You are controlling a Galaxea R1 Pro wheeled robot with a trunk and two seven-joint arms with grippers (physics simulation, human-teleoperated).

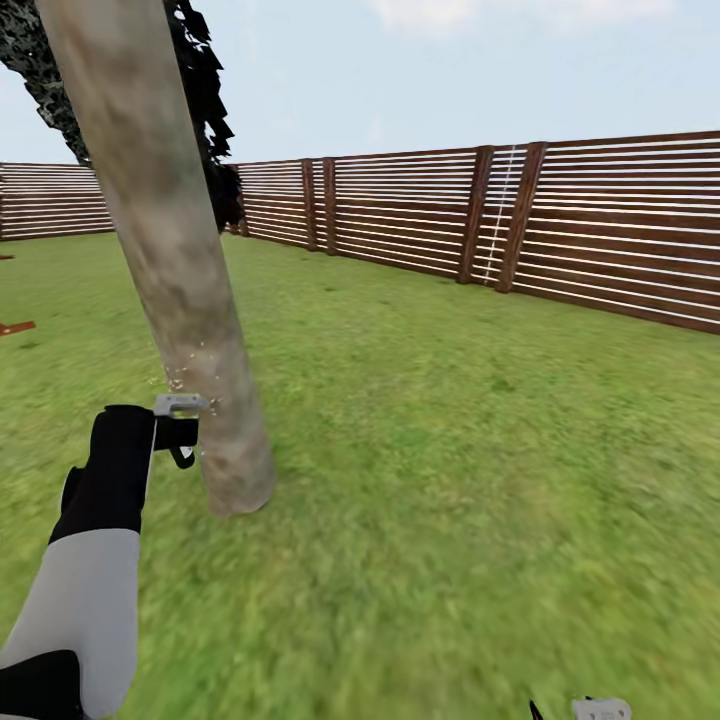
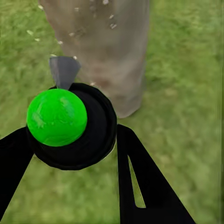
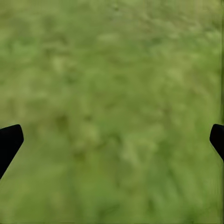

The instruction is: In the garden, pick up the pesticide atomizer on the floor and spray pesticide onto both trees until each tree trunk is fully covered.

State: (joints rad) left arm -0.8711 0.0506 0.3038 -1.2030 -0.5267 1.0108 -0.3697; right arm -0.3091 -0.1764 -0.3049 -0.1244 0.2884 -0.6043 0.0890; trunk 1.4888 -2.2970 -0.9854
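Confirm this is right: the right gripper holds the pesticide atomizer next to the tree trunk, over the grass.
Wrong arm. The left gripper holds the pesticide atomizer next to the tree trunk, over the grass; the left wrist view shows it between the fingers. The right gripper is open over bare grass.

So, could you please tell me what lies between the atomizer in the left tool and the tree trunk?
Only a short open gap: the atomizer points at the trunk with whitish specks on the bark, seen in the left wrist view, grass beneath.
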